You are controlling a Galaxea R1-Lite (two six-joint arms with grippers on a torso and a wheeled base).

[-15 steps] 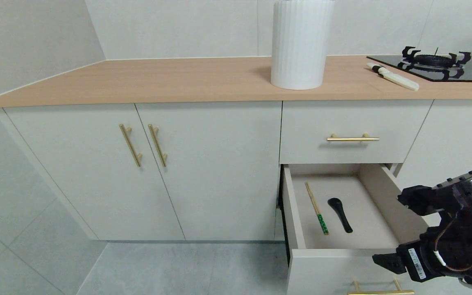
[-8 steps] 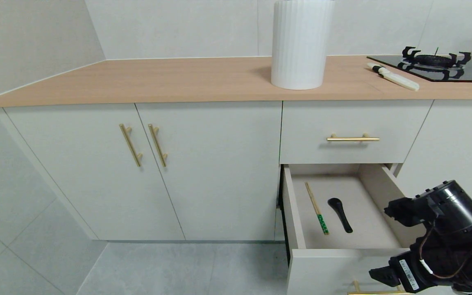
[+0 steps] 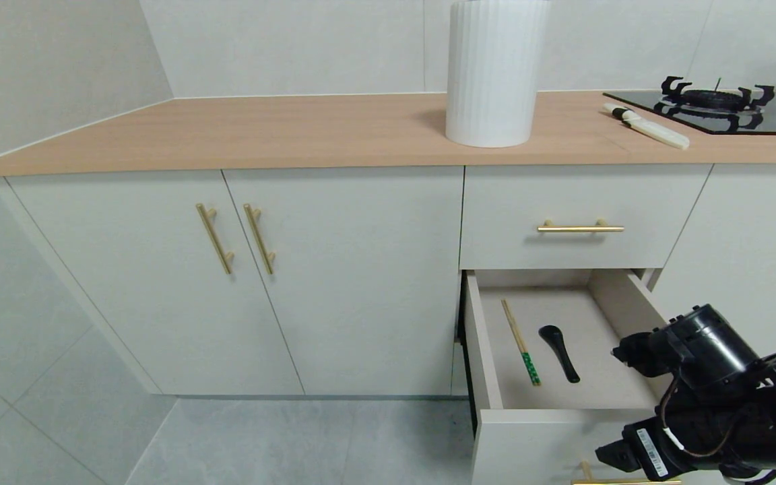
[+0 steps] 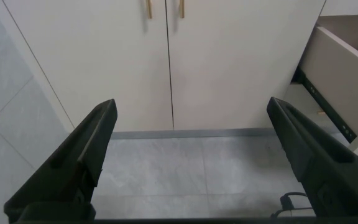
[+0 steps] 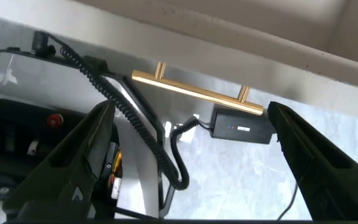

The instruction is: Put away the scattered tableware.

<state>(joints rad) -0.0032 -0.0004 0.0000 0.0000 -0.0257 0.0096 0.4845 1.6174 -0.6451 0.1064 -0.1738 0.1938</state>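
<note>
**mo:** What's the step here? The right tool (image 5: 191,112) has its fingers spread wide with nothing in them. The gold handle (image 5: 197,91) of the open drawer (image 3: 483,350) sits just ahead of it, across the gap between the fingertips.

**jez:** My guess is it's going for that handle, probably to push the drawer shut. I'd keep the tool square to the bar, centre the bar between the fingers, then move straight along the drawer's run. Come in skewed and the drawer could bind on its rails.

**mo:** What's in the drawer?

**jez:** Chopsticks (image 3: 521,343) with green ends and a black spoon (image 3: 560,353). They lie side by side on the drawer floor, near each other but not touching, up past the handle from the tool. There's plenty of bare floor on the tool's side of the spoon. The drawer above (image 3: 576,215) is shut, so no idea what it holds.

**mo:** Anything not put away?

**jez:** A pale knife (image 3: 647,126) lies on the bench (image 3: 260,131), well above and beyond the right tool, just beside the hob (image 3: 718,108). If that counts as tableware, shutting now looks premature. There's also a tall white ribbed jar (image 3: 492,74), but I can't see inside it.

**mo:** Left tool?

**jez:** The left tool (image 4: 191,109) is also spread and empty. It's low over the floor facing the cupboard doors (image 4: 166,56), and the drawer is well apart from it, over toward the right tool.
</note>
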